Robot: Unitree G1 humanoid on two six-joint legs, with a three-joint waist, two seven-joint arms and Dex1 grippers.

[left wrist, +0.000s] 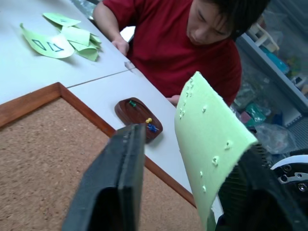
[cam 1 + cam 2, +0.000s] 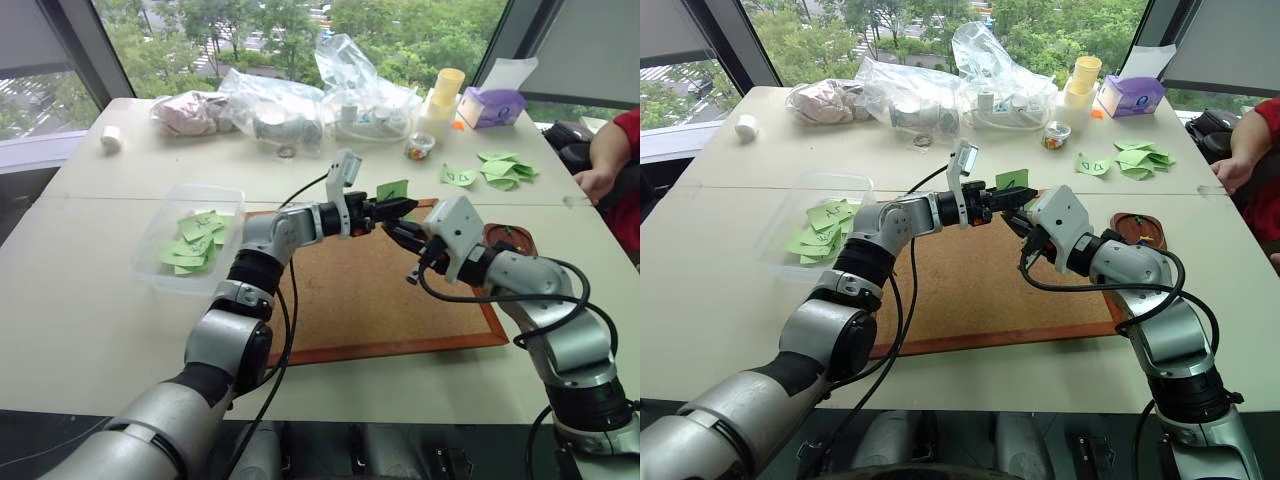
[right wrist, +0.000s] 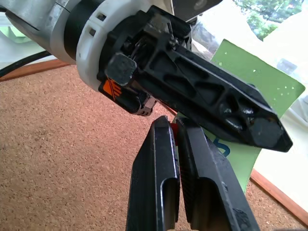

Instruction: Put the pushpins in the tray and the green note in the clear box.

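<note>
On the white tabletop (image 2: 90,300), the transparent plastic rectangular tub (image 2: 188,236) at the left holds a heap of light-green paper slips. Above the wood-framed corkboard (image 2: 380,290), the left gripper (image 2: 405,207) has its jaws closing on the light-green rectangular note (image 2: 392,189), while the right gripper (image 3: 175,144) has its jaws pressed together on a small red pushpin (image 3: 173,131). At the right, the dark brown wooden dish (image 1: 138,119) holds yellow, blue and green pins.
</note>
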